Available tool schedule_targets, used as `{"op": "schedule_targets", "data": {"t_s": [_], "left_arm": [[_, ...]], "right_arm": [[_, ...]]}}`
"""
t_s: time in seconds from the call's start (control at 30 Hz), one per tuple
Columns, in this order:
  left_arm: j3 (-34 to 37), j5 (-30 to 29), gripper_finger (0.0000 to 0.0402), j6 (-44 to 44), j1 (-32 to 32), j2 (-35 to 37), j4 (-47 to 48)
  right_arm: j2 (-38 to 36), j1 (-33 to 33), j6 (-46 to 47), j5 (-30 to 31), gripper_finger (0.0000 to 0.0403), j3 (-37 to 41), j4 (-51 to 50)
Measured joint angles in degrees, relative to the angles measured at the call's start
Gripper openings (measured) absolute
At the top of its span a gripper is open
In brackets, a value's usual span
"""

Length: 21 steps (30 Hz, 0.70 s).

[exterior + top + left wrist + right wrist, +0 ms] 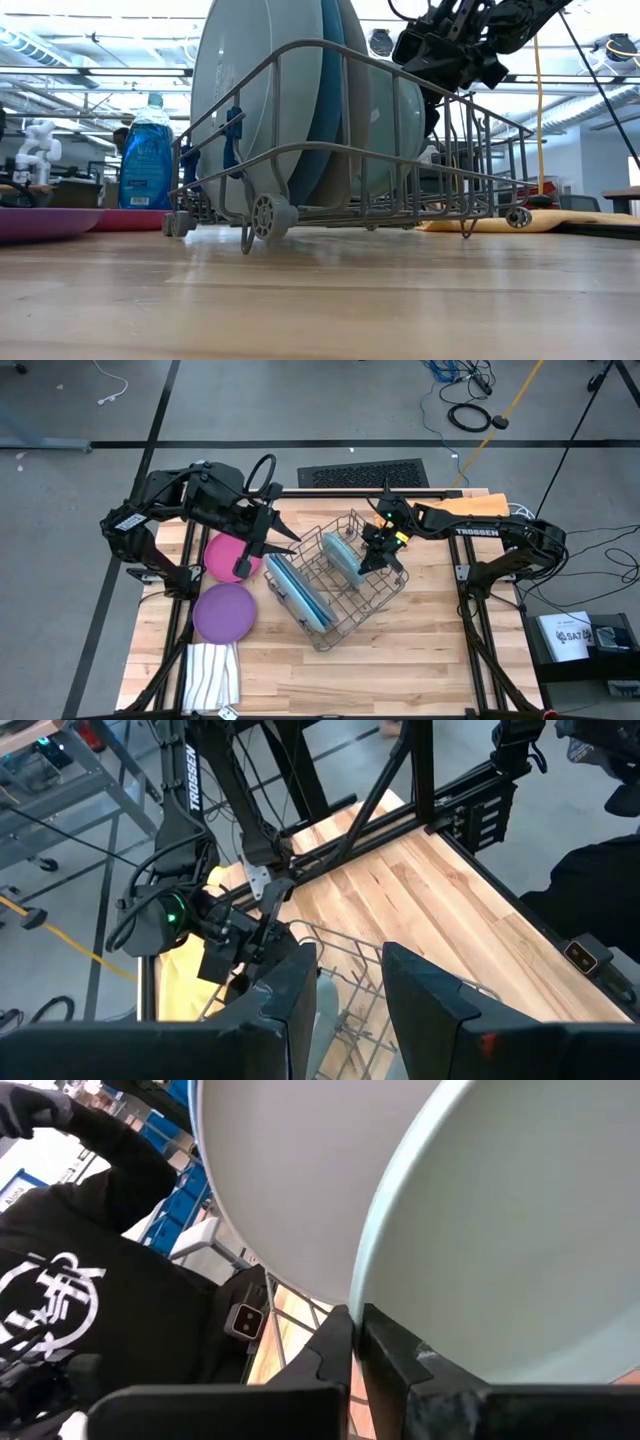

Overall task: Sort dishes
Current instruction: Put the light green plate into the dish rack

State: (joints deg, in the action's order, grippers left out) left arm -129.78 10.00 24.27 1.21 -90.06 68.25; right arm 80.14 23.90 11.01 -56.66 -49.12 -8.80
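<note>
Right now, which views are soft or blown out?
Low view: bright backlight behind the rack, the near tabletop soft. Right wrist view: the teal plate fills the right of the frame, too close to be sharp. High view: even light, no glare. Left wrist view: its own fingers blurred.

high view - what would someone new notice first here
The wire dish rack at the middle of the table, with big plates standing on edge in it. The right gripper is over the rack, pinching the rim of the pale teal plate. On the table's left side the magenta plate and purple plate lie flat, with the left gripper poised between them and the rack, holding nothing.
</note>
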Motion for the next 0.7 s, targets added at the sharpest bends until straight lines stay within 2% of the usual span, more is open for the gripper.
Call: {"op": "schedule_targets", "data": {"t_s": [0.47, 0.7], "left_arm": [[0.0, 0.0, 0.0118, 0.0, 0.0, 0.0, 0.2], [0.0, 0.0, 0.0118, 0.0, 0.0, 0.0, 0.2]], "right_arm": [[0.3, 0.0, 0.1, 3.7, 0.0119, 0.3, 1.0], [0.2, 0.0, 0.0, 3.4, 0.0134, 0.3, 3.8]]}}
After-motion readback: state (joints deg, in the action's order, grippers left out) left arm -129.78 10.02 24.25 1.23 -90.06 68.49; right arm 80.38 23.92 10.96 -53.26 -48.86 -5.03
